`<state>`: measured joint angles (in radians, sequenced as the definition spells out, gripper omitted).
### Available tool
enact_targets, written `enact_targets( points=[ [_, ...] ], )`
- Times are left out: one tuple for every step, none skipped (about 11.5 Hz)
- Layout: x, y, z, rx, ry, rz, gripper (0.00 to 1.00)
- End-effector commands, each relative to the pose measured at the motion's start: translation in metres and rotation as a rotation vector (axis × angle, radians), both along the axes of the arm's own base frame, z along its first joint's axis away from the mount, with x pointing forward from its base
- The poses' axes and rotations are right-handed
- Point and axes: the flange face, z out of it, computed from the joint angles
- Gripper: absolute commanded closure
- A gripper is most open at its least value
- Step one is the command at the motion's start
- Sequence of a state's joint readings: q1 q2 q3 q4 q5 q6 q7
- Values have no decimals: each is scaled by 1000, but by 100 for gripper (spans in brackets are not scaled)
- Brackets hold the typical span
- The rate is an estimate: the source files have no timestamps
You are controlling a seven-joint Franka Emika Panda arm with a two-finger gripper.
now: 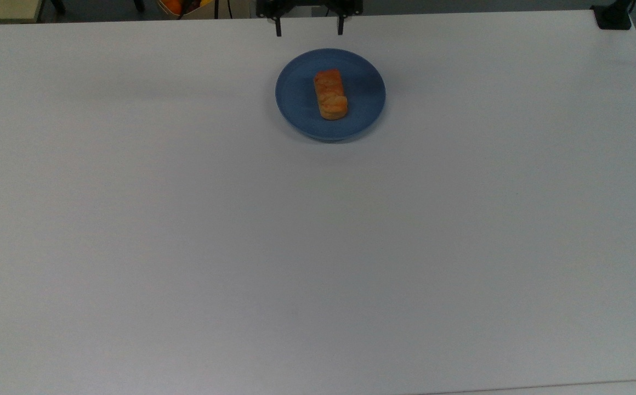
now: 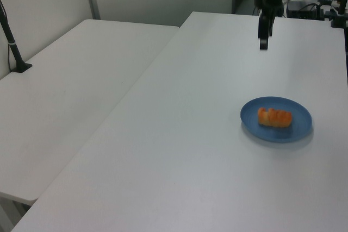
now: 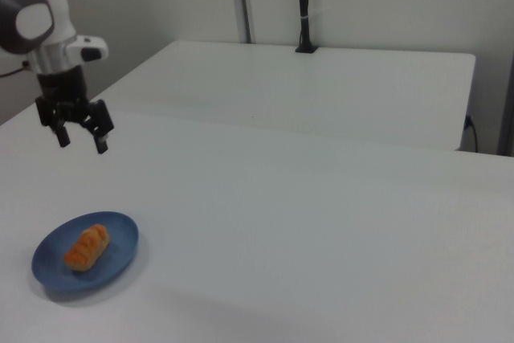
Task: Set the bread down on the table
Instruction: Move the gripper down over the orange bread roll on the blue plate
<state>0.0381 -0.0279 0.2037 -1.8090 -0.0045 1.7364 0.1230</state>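
1. The table fills nearly all of the top view, matte white-grey.
2. The blue plate sits upper centre in the top view, lower left in the right view.
3. The gripper hangs at the top view's upper edge, above the table beyond the plate, its fingers spread wide and holding nothing.
4. The bread lies on the plate's middle.

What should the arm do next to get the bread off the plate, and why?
Probably bring the gripper down over the bread. The bread lies on the blue plate, not yet on the table, and nothing holds it. The gripper hangs above the table beyond the plate's far rim, its jaws open and empty, so it likely has to close that gap before grasping.
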Motion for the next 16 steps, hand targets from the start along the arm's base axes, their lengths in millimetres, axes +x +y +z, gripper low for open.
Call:
enact_targets(
  points=[
    [-37, 32, -52, -12, -5, -15, 0],
    [-43, 39, -71, -17, 2, 2, 0],
    [-47, 39, -89, -15, 1, 4, 0],
    [-54, 46, -107, -17, 5, 24, 0],
    [-61, 46, -127, -20, 12, 28, 0],
    [-64, 44, -141, -15, 1, 27, 0],
    [-66, 43, -153, -10, -8, 27, 0],
    [-66, 42, -164, -9, 1, 27, 0],
    [-66, 41, -173, -12, 16, 15, 0],
    [-66, 39, -178, -12, 17, 8, 0],
    [-65, 38, -188, -13, 32, 5, 0],
    [-64, 37, -198, -19, 47, 10, 0],
    [-62, 39, -205, -14, 47, 11, 1],
    [-60, 38, -209, -11, 42, 8, 3],
    [-58, 37, -214, -10, 52, 5, 3],
    [-55, 33, -218, -6, 46, -3, 3]
  ],
)
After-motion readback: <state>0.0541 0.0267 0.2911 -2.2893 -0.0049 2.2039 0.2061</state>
